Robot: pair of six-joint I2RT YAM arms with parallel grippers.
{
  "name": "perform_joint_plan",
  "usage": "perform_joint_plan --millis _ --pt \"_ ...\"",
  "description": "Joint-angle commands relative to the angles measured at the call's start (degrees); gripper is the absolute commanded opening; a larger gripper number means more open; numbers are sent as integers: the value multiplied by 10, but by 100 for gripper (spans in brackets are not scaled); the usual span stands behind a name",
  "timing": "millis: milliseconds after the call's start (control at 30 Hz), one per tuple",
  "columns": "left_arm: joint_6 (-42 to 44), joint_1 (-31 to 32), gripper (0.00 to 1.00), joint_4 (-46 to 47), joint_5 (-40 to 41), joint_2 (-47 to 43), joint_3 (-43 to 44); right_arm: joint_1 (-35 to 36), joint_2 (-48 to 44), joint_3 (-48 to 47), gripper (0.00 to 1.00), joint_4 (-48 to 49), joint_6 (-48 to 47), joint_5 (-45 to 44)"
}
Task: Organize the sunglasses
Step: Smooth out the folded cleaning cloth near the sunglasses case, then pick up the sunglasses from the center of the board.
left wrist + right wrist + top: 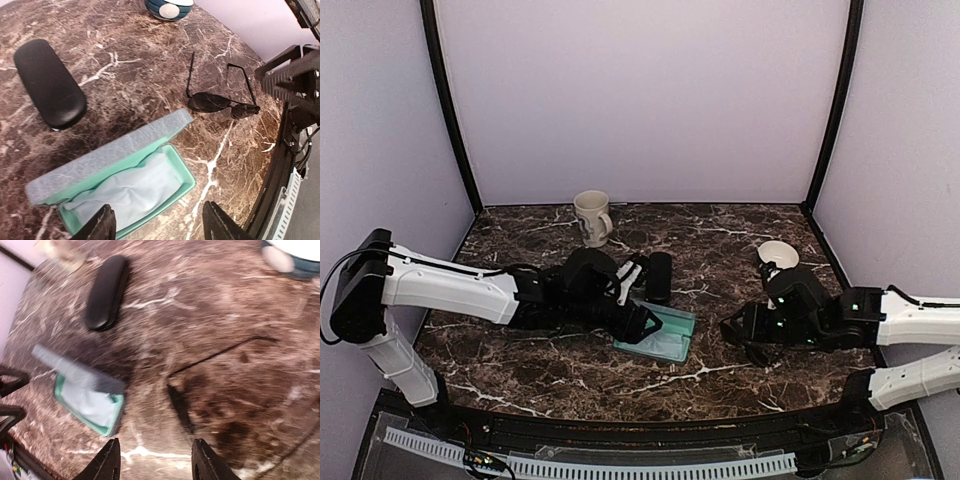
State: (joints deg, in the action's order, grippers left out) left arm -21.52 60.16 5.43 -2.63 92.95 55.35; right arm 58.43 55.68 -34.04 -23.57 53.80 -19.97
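Flat on the surface (150, 65): sunglasses (207, 102), thin dark wire frame, two dark rounded lenses, both temples unfolded and running straight back from the lenses. To the right of the open case, well apart from it. Smeared in the right wrist view to a dark lens blob and one straight temple line. Hidden in the top view, somewhere under the right arm's head; cannot tell exactly where.

Close by, right gripper (156, 462): black fingers spread, nothing between them, hovering on the near side of the sunglasses, not touching. Just beside the frame's end in the left wrist view.

Next out, grey-blue case (112, 160): rectangular, hinged lid thrown open, textured outer skin, smooth mint-green lining, pale blue cloth crumpled inside. Above its near rim, left gripper (162, 227): also spread, empty.

Beyond that, black case (49, 82): oblong, rounded ends, matte shell, shut, apart from the grey-blue case.

Further out, bowl (169, 6): round, blue outside with a white spot, white inside, far right of the surface. Mug (592, 217): cream ceramic, one handle, upright near the back edge.

Surface itself: glossy dark brown marble pattern with white veins. Around it, plain lilac walls (640, 90).
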Motion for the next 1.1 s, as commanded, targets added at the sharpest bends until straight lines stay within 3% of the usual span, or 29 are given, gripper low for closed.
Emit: perform_joint_plan --millis 0,233,433,833,1067 --pt "34 -6 61 -39 52 -40 1 -43 -47 -18 50 -177 47 -43" --pt "40 -7 61 -33 44 -35 2 -88 -94 13 53 -240 98 -28" --pt "38 -7 61 -26 34 -37 -6 -117 -78 30 53 -259 98 -13" --pt "42 -7 61 -18 27 -47 -15 -165 -50 83 49 -129 63 65" --pt "39 -7 61 -17 21 -42 -12 -170 18 84 45 -86 45 78"
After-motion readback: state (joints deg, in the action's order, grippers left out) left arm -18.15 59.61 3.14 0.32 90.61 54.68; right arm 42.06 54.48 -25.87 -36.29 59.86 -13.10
